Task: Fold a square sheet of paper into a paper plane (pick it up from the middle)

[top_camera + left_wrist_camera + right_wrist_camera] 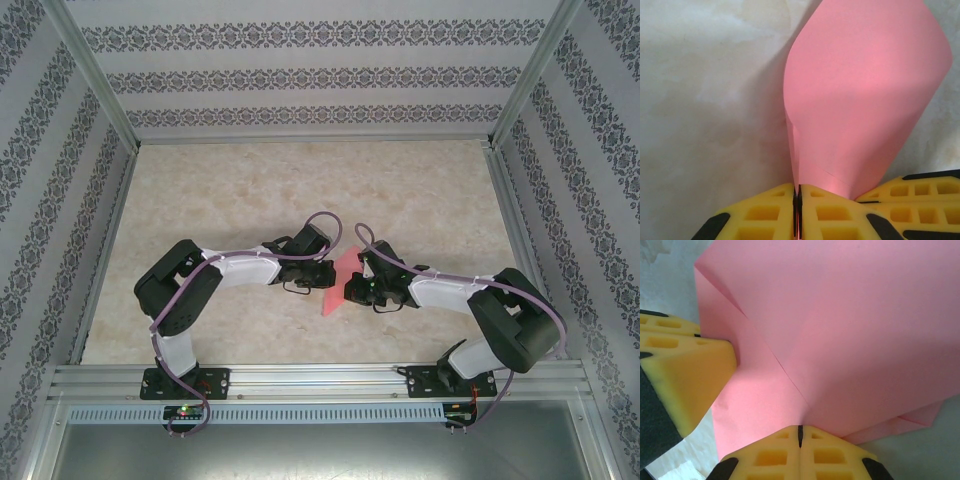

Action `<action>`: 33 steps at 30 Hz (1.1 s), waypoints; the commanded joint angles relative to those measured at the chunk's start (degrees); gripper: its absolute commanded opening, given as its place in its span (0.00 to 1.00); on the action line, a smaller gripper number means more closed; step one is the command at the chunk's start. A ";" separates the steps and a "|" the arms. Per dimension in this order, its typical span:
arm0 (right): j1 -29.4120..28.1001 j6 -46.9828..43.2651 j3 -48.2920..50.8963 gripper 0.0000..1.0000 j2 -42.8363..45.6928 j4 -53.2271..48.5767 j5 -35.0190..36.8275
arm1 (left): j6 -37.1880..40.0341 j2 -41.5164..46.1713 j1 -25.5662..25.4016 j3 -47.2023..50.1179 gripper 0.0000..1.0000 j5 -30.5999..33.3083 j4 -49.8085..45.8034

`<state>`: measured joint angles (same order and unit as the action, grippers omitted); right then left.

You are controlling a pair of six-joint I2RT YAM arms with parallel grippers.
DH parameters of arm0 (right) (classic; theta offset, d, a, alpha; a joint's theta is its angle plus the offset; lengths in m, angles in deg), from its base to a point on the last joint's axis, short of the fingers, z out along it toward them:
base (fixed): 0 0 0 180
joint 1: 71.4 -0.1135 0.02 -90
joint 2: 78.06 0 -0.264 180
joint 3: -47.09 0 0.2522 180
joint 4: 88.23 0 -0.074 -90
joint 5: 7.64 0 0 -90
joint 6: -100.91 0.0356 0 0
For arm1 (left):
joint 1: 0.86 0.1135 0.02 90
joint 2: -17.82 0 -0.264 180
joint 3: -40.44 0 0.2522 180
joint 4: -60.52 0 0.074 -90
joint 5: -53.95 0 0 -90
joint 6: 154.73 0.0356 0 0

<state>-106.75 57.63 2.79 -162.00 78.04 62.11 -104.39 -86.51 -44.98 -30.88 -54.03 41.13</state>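
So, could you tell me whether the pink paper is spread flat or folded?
Folded: the paper shows a sharp crease, a second layer peeks out beneath, and the left wrist view shows it curving over.

**Twin black-and-white arms with yellow fingers**

The left arm (pixel 185 290) and right arm (pixel 510 325) look alike: bulky glossy black joint housings joined by smooth white link shells, each on a small black base block (pixel 165 383). A thin purple cable (pixel 322 220) loops along each arm. The left gripper (pixel 797 192) and right gripper (pixel 800 432) have moulded yellow fingers (pixel 765 212) with rows of rectangular pockets and black corner insets (pixel 714 226).
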 commanded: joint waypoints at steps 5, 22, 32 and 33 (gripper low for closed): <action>0.64 -0.58 0.92 0.00 -2.54 -0.95 1.54 | 0.18 3.65 -0.87 -0.52 0.23 -2.81 -1.40; 1.19 -0.37 1.28 0.00 -2.84 0.45 1.15 | 2.88 4.84 -2.08 -1.03 0.12 -1.01 -6.44; 1.60 0.63 2.07 0.00 -3.02 3.31 -0.63 | 7.60 2.22 -2.90 -4.00 0.15 4.33 -11.98; 1.72 0.56 2.07 0.00 -2.85 3.26 -0.80 | 7.67 2.05 -2.91 -4.12 0.17 4.12 -11.71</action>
<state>-105.96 57.72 3.16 -163.73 82.20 60.36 -99.19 -83.21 -47.03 -33.70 -51.36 32.32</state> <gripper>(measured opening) 0.042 0.163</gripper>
